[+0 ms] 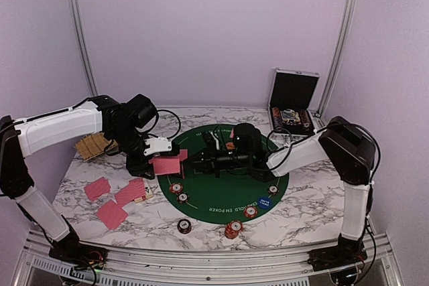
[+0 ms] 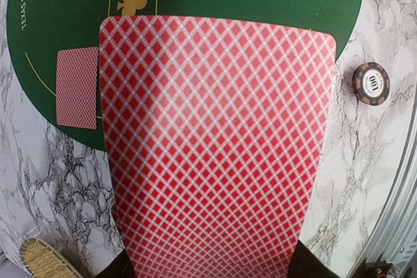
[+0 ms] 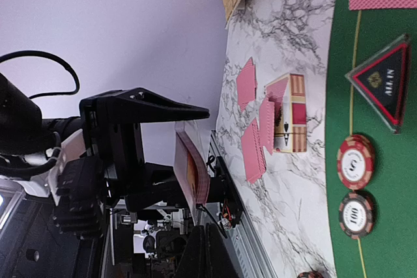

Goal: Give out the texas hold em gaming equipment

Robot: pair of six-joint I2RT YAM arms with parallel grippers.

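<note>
At the far left the straw basket [image 1: 92, 145] sits on the marble table [image 1: 315, 199]. In front of it lie my already dealt loose cards [image 1: 112, 214], backs up in a few small patches, with the card box [image 3: 290, 122] among them.

My left gripper [image 1: 155, 160] is closed partway on a stack of cards [image 2: 215, 148]. It holds the stack by the near end, red diamond backs toward the wrist camera, above the left edge of the green mat [image 1: 228, 195]. Just past the stack a single card [image 2: 77, 88] lies face down on the mat's rim.

Further in, the black triangular marker [image 3: 384, 83] rests flat on the felt, with two striped chips [image 3: 356, 161] beside it. More chips are spread along the mat's near edge and on the marble in front of it.

My right gripper [image 1: 198, 161] reaches left across the mid-mat, tips close to the held stack. Its fingers are fully together, and I see nothing between them.

To the right a blue disc [image 1: 267, 202] lies on the mat's near-right edge. The silver case [image 1: 293, 102] stands open at the back right corner.
</note>
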